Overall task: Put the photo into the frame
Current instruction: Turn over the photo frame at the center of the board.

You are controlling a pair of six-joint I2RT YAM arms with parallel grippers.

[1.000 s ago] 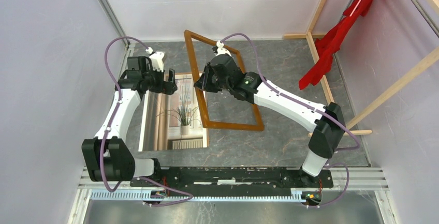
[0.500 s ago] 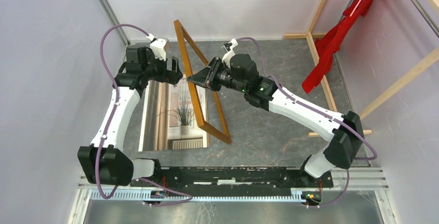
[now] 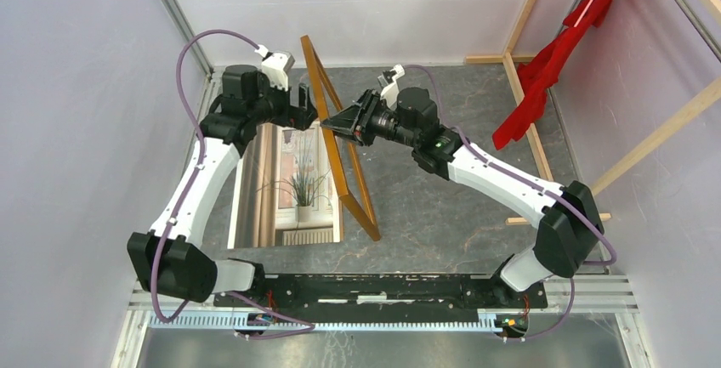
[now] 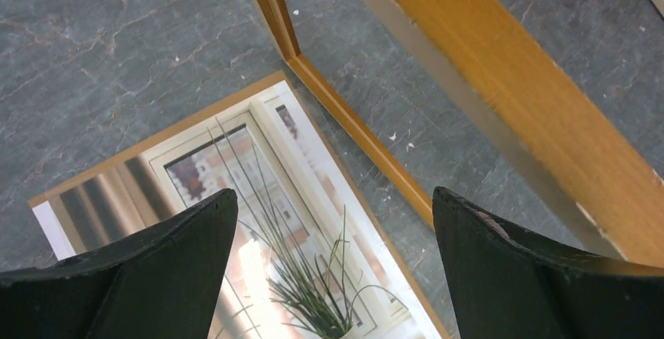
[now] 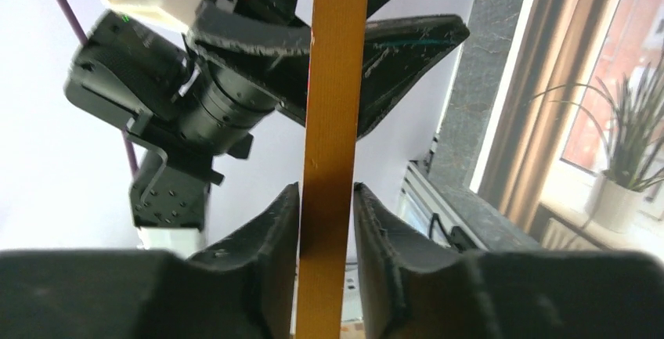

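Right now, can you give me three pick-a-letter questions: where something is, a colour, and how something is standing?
1. Where is the photo? A) flat on the table, left of the frame B) inside the frame C) on a wall
2. What colour is the cloth? A) blue B) green C) red
3. How is the frame? A) lying flat B) tipped up on edge C) hanging up
Answers: 1 A, it lies beside the frame. 2 C, bright red. 3 B, the right tool grips its rail.

you've got the thin orange-brown frame (image 3: 338,168) tipped up on edge; the plant photo (image 3: 293,185) lies flat at its 9 o'clock.
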